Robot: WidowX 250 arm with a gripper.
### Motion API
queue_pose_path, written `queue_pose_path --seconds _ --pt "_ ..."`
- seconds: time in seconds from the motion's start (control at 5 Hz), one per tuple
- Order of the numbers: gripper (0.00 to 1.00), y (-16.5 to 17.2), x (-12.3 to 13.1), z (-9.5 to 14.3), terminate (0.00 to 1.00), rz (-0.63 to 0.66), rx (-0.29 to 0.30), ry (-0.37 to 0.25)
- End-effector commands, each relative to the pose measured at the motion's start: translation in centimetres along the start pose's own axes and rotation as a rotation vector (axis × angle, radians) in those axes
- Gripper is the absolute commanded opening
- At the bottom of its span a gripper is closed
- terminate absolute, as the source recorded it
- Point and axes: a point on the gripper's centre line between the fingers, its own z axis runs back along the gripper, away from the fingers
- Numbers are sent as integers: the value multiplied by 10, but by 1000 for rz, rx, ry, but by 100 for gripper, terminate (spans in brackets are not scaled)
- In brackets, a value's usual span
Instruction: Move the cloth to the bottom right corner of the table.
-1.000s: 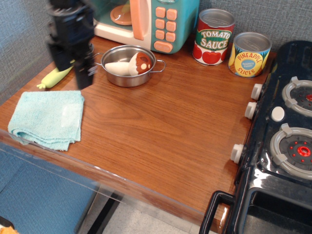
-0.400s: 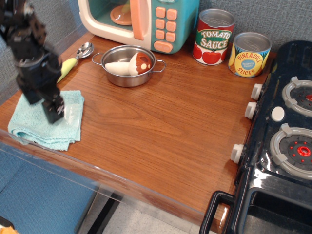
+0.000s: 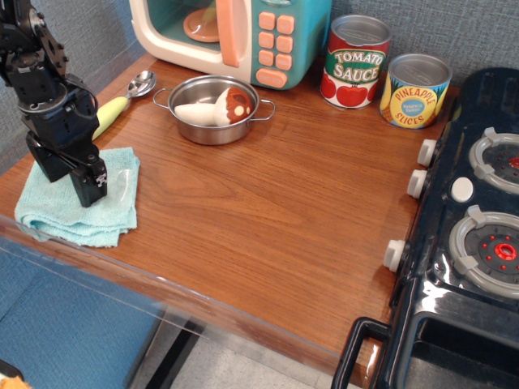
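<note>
**Q:** Where does the folded light aqua-blue terry cloth (image 3: 81,203) lie?

**A:** At the front left corner of the reddish-brown wood-grain table (image 3: 276,219), its near fold just beside the rounded front edge. It lies flat and roughly square, with 1 pale patch near its right side.

**Q:** What stands over it?

**A:** The black robot gripper (image 3: 69,182), set down onto the cloth's middle. Its fingers (image 3: 87,185) point downward and meet the terry surface; whether they are spread or pinched on fabric cannot be told from this angle.

**Q:** What lies farther out?

**A:** Toward the back left edge, a spoon with a yellow-green handle and steel bowl (image 3: 122,96). Behind the table's centre, a shallow steel pot with 2 loop handles (image 3: 214,109), holding a white and brown toy piece (image 3: 212,109). At the back edge, a teal and cream toy microwave (image 3: 235,36), then 2 tins: 1 red tomato sauce can (image 3: 355,61) and 1 yellow pineapple slices can (image 3: 414,91). Along the right edge, a black toy stove (image 3: 470,243) with 3 white knobs.
</note>
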Motion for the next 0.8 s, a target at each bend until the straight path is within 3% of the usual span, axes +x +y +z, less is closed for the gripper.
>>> queue_pose_path --seconds 0.0,0.2,0.4,0.6 --pt "100 -105 26 16 0 -122 -133 2" --pt "100 -153 33 20 0 -220 -168 -9" --pt "100 -201 46 23 0 -284 -157 -17" --pt "100 -224 59 18 0 -296 -137 -35"
